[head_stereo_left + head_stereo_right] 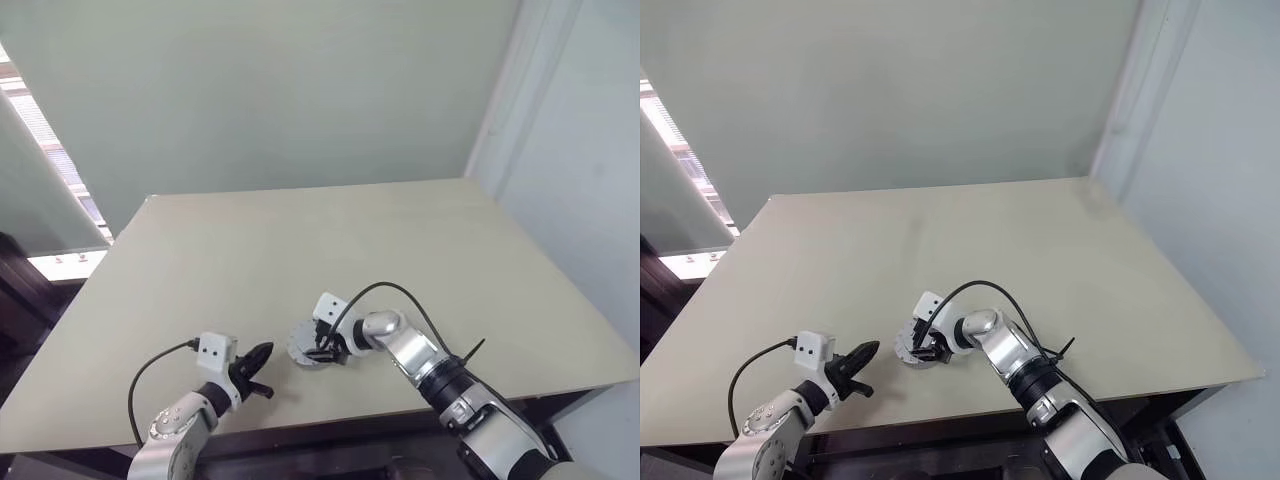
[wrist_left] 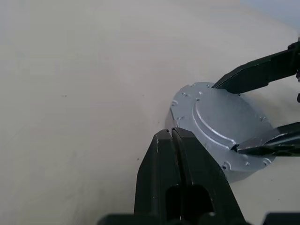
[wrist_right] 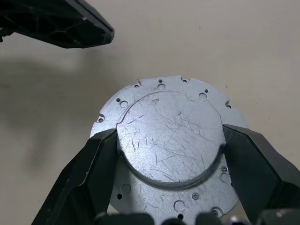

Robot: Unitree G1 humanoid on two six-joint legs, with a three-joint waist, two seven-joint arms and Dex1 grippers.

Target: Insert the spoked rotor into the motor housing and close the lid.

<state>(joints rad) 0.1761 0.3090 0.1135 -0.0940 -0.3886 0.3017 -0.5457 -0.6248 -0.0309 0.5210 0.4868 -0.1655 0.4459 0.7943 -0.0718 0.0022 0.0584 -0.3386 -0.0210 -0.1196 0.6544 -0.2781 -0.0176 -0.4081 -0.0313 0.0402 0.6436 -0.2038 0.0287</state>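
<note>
Right gripper point(image 3: 168, 154) clamps the scratched metal lid point(image 3: 171, 136) by its raised rim; left gripper point(image 2: 177, 154) closed, empty. Likely stiff, slippery, heavy.

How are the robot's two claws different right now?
The left claw is shut and holds nothing; the right claw is spread wide on the raised middle of the round metal part. The left claw sits apart from that part; the right touches it. Both have black fingers.
</note>
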